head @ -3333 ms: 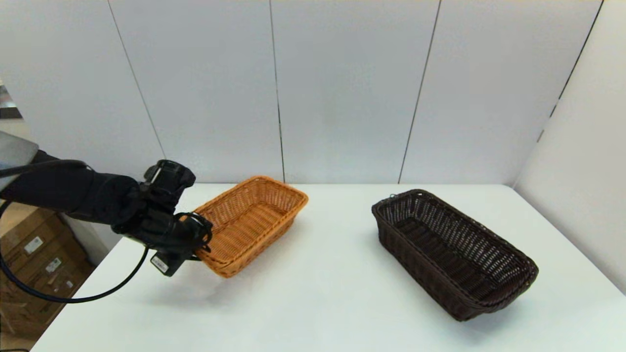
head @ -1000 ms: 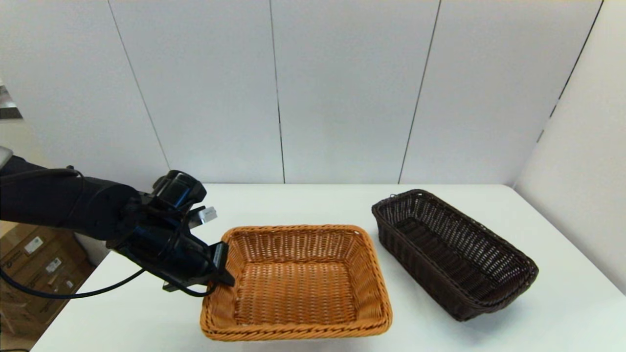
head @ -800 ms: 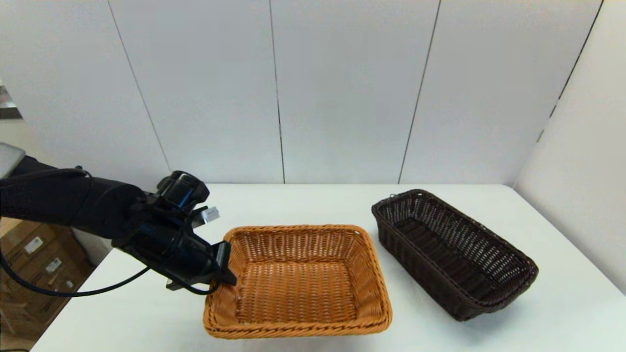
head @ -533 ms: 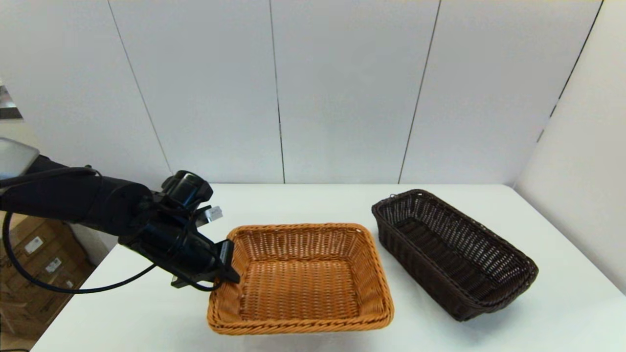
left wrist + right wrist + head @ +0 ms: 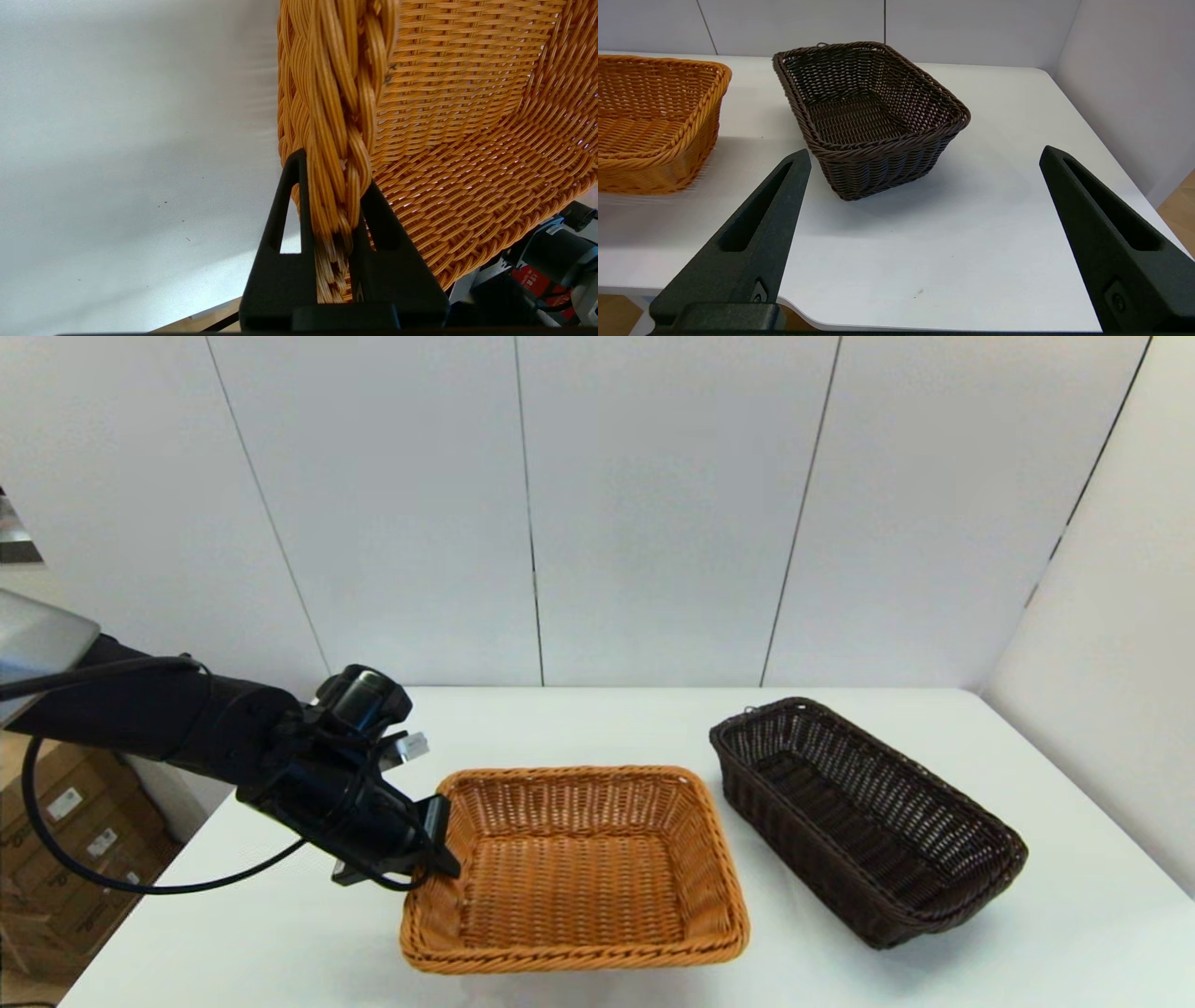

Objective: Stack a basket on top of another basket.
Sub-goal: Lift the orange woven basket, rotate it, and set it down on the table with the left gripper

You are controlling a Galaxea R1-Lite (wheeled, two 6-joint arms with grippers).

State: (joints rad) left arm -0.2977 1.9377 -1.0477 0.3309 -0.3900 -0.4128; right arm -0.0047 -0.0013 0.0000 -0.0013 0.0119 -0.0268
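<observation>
The orange-tan wicker basket (image 5: 574,887) sits near the table's front middle, long side across my view. My left gripper (image 5: 439,845) is shut on the braided rim of its left short side; in the left wrist view the rim (image 5: 345,93) runs between the two fingers of that gripper (image 5: 334,177). The dark brown basket (image 5: 868,821) rests at an angle on the table's right half, a small gap away. My right gripper (image 5: 924,151) hangs open and holds nothing at the front table edge, facing the dark basket (image 5: 864,107), with the orange basket (image 5: 644,121) beside it.
The white table (image 5: 607,728) ends at a grey panelled wall behind and a side wall on the right. Cardboard boxes (image 5: 56,840) stand on the floor past the table's left edge. A black cable loops under my left arm.
The orange basket has gone from the far left of the table, turned, to the front middle in my left gripper's hold. Over the last second it shifted slightly rightward. The dark basket stayed put.
</observation>
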